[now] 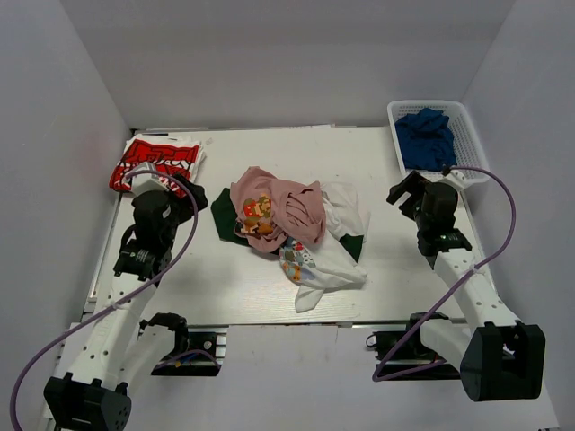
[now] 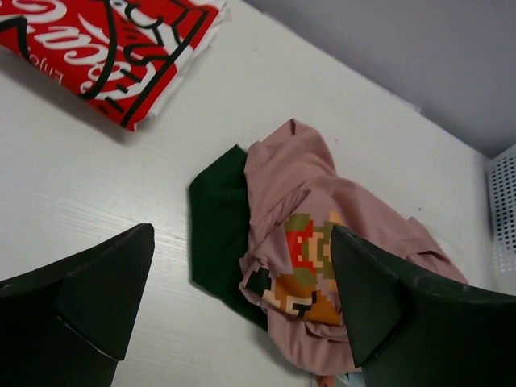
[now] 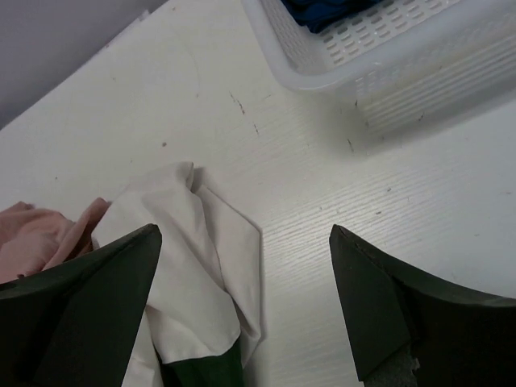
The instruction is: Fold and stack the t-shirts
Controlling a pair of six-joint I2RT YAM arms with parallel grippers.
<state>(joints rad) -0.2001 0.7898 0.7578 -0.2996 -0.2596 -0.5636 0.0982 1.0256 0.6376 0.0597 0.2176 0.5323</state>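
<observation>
On the white table (image 1: 395, 224), heaped t-shirts (image 1: 287, 220), basket (image 1: 474, 135) far right, grey walls (image 1: 296, 54)

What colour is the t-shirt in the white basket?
Blue: the t-shirt shows best in the top external view.

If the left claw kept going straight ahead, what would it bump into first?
The left claw aims at the pile's edge: probably the dark green t-shirt peeking from under the pink t-shirt, though depth is hard to tell.
</observation>
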